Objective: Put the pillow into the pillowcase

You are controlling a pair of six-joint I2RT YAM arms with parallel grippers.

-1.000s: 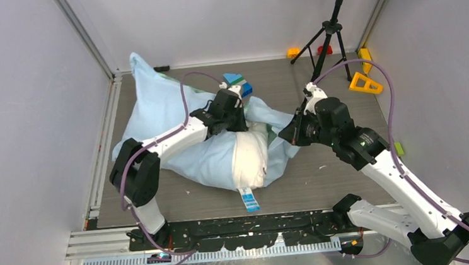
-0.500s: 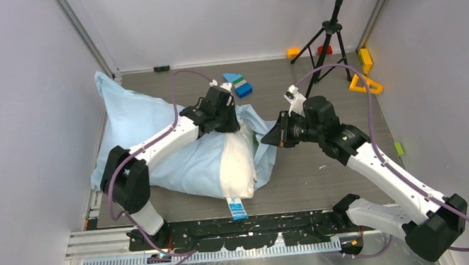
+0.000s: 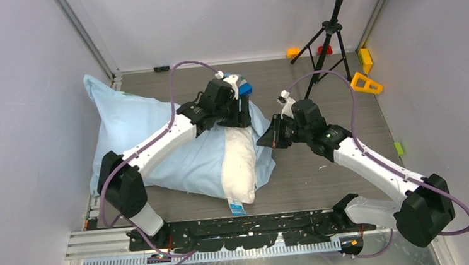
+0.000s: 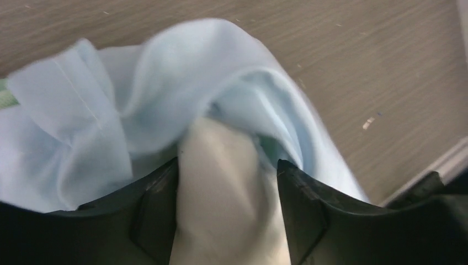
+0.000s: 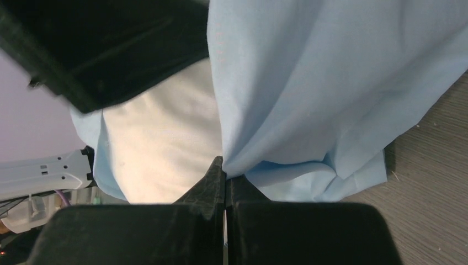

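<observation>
The light-blue pillowcase [image 3: 149,129] lies wrinkled over the left half of the table. The white pillow [image 3: 237,164] shows in its open right end, and a small blue tag [image 3: 236,207] sticks out at the near edge. My left gripper [image 3: 241,111] sits at the far end of the pillow. Its jaws stand open, and white pillow cloth [image 4: 221,187] bulges between the fingers [image 4: 157,215]. My right gripper [image 3: 268,140] is shut on the pillowcase's right edge [image 5: 287,110], with the pillow [image 5: 160,143] just left of the pinch.
Blue and green toy blocks [image 3: 243,86] lie just behind the left gripper. A black tripod [image 3: 329,36] stands at the back right, near a yellow triangle [image 3: 365,83], a yellow block [image 3: 365,56] and small orange [image 3: 293,52] and red [image 3: 325,50] pieces. Walls close in on both sides.
The pillow and pillowcase slid left and settled flatter. My left gripper rose and opened. My right gripper followed leftward, still pinching the pillowcase edge.
</observation>
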